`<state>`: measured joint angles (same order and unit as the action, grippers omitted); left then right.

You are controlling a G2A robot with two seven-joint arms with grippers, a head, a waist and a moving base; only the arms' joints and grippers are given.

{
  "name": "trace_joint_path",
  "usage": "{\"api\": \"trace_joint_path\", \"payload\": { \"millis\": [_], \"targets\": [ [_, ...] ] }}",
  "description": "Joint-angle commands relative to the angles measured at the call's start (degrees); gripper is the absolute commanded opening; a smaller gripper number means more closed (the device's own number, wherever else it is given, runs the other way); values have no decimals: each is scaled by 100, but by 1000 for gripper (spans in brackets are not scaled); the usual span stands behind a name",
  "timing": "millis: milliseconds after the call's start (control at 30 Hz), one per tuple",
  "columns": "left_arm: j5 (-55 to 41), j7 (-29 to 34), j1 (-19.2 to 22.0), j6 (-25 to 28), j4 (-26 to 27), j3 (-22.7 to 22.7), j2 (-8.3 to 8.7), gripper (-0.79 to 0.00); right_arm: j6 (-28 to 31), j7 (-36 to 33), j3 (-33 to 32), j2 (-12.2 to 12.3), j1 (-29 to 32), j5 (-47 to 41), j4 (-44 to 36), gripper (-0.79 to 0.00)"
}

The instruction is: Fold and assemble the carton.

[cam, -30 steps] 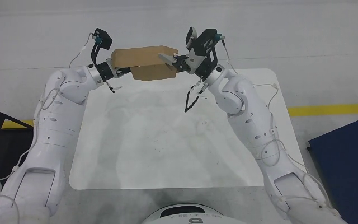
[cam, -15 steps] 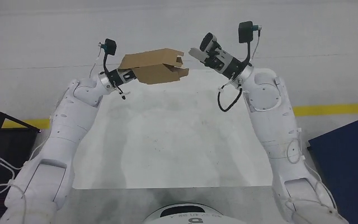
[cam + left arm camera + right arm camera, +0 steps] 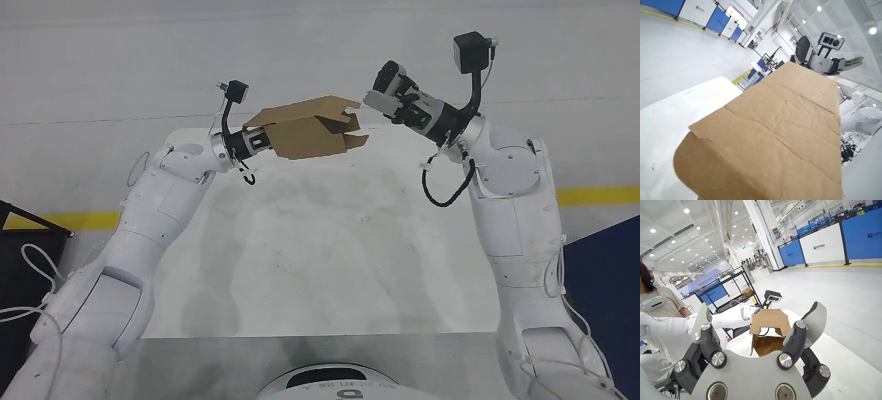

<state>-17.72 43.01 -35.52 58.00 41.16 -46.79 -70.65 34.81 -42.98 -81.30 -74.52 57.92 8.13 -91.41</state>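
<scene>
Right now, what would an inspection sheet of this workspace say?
Surface: white table, faintly scuffed.
Job's things: brown carton, held above the table's far edge, one end open, flaps not yet folded.
Clutter: nothing seen.
Hands: left hand shut on the carton; right hand open, facing the carton's open end.
Cables: black cable hanging in a loop near the right hand.
Surroundings: yellow floor line; blue-and-white partitions.

Two glossy white arms, the left arm (image 3: 150, 230) and right arm (image 3: 510, 230), have rounded shells and thin cables (image 3: 437, 192) looped alongside. A small black camera (image 3: 472, 48) tops each wrist. The right pincer (image 3: 760, 308) has grey curved fingers (image 3: 817, 321), black links and silver screws (image 3: 785, 361).
</scene>
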Motion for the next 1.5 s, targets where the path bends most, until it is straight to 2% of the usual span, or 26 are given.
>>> {"api": "trace_joint_path", "payload": {
  "millis": [0, 267, 333, 433, 500, 667, 1067, 1267, 1467],
  "targets": [
    [-6, 6, 1, 0, -2, 0, 0, -785, 0, 0, 0, 0, 0, -1, 0, 0],
    [-6, 6, 1, 0, -2, 0, 0, -785, -1, 96, -105, 29, 32, 8, 2, 0],
    [40, -134, -63, -148, 169, -25, -1, -785, -60, 3, -202, 59, -97, -139, 54, 0],
    [-107, -241, -176, -168, 400, -91, 0, -785, -1, -591, -214, 113, -295, -723, -6, 0],
    [-39, -142, -233, -188, 430, -46, -7, -785, -5, -1007, -268, 170, -444, -553, 64, 0],
    [-303, -23, -276, -102, 470, 85, -106, -785, 0, -1807, -95, 241, -624, -1101, 159, 0],
    [-282, -208, 134, 0, -211, 441, -492, -785, 38, -2436, -84, 428, -701, -997, 281, 0],
    [-252, -177, 273, 0, -510, 441, -590, -785, 72, -2577, 46, 491, -776, -1293, 308, 0],
    [-165, -126, 355, 0, -677, 429, -665, -785, -21, -2671, 465, 554, -917, -1450, 388, 0]
  ]
}}
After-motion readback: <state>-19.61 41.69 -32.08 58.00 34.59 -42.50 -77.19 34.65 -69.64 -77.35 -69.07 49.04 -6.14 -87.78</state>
